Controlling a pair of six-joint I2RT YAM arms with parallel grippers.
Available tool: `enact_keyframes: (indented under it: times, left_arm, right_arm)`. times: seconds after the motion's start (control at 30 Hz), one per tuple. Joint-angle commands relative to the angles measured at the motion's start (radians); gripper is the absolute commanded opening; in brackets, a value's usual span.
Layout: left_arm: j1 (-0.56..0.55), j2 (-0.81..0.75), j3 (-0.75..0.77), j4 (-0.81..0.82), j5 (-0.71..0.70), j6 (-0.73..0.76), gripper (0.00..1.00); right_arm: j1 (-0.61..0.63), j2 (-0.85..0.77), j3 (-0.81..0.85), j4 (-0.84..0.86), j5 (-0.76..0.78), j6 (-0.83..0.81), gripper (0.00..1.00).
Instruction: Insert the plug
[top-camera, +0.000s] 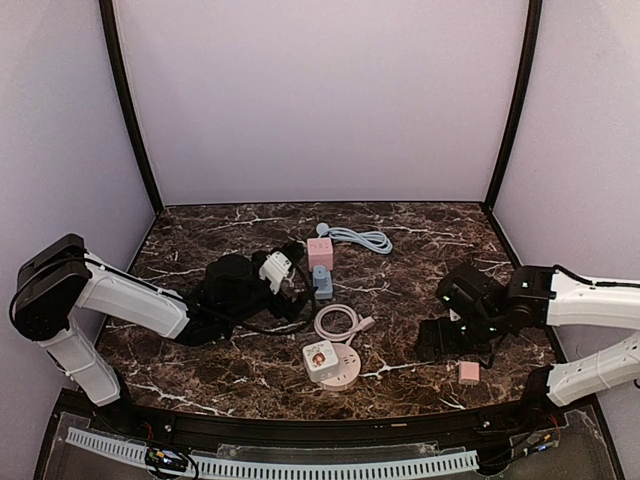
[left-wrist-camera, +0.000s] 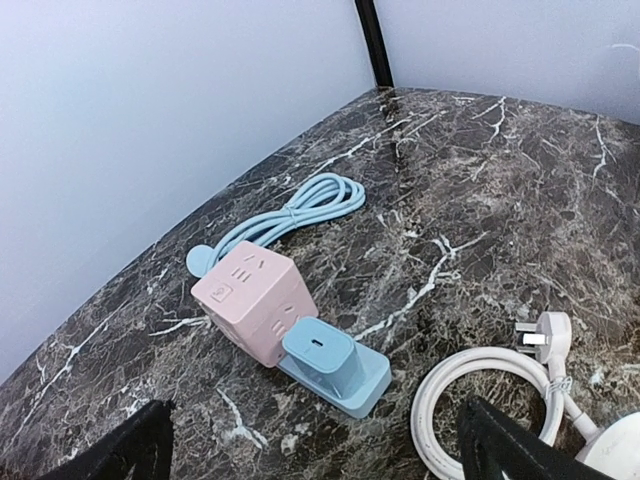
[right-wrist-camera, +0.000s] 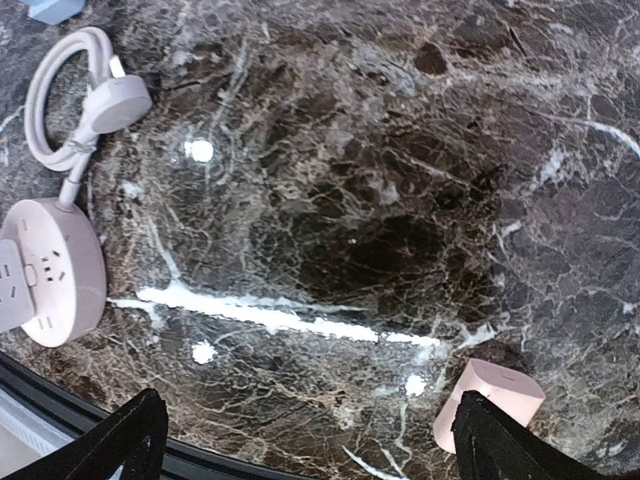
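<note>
The left claw (left-wrist-camera: 315, 445) stands wide open and holds nothing. Just ahead of it, in line with the gap between its fingers, the blue plug (left-wrist-camera: 330, 365) lies on the worktop (left-wrist-camera: 480, 200). The plug touches the near face of the pink cube (left-wrist-camera: 250, 295); I cannot tell whether its pins are in the cube.

To do this step well, I judge the claw should centre on the plug and close on its two flat sides. It should then press straight toward the cube without tilting. The cube looks light and will likely slide unless something braces it.

The plug is a small, rounded, pale-blue block on a flat blue base, with a slot in the face toward the claw. To the claw's right lies a pale cable (left-wrist-camera: 470, 385).

The right claw (right-wrist-camera: 305, 440), well apart from the plug, is also wide open and empty. A pink charger (right-wrist-camera: 490, 400) sits close by one of its fingers.
</note>
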Motion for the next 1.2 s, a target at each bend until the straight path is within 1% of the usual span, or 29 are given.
enact_keyframes:
  times: [0.0, 0.07, 0.13, 0.4, 0.63, 0.73, 0.87, 0.97, 1.03, 1.17]
  left_arm:
    - [-0.003, -0.020, -0.034, 0.086, -0.034, -0.082, 0.99]
    - [-0.004, -0.037, -0.041, 0.068, -0.030, -0.093, 0.99]
    - [-0.003, -0.056, -0.046, 0.046, -0.024, -0.098, 0.99]
    - [-0.003, -0.093, -0.061, 0.023, -0.002, -0.089, 0.98]
    - [-0.004, -0.091, -0.065, 0.005, 0.027, -0.102, 0.95]
    - [-0.004, -0.101, -0.068, -0.004, 0.036, -0.114, 0.94]
    - [-0.004, -0.118, -0.081, -0.001, 0.045, -0.127, 0.93]
    - [-0.003, -0.123, -0.094, 0.008, 0.045, -0.134, 0.92]
    - [-0.004, -0.124, -0.099, 0.011, 0.048, -0.138, 0.92]
    - [-0.004, -0.126, -0.102, 0.010, 0.061, -0.138, 0.91]
  right_arm:
    - [0.004, 0.076, 0.045, -0.148, 0.019, 0.070, 0.99]
    - [0.004, 0.111, 0.039, -0.176, 0.006, 0.080, 0.99]
    - [0.004, 0.127, 0.017, -0.166, -0.017, 0.089, 0.99]
    - [0.004, 0.111, -0.063, -0.114, -0.059, 0.152, 0.99]
    - [0.004, 0.080, -0.065, -0.149, -0.017, 0.223, 0.99]
    - [0.004, 0.091, -0.058, -0.154, 0.020, 0.247, 0.99]
    - [0.004, 0.121, -0.024, -0.208, 0.081, 0.314, 0.96]
    - [0.003, 0.142, 0.004, -0.272, 0.107, 0.361, 0.98]
    - [0.004, 0.150, 0.004, -0.275, 0.101, 0.376, 0.98]
    - [0.000, 0.197, -0.022, -0.210, 0.052, 0.380, 0.97]
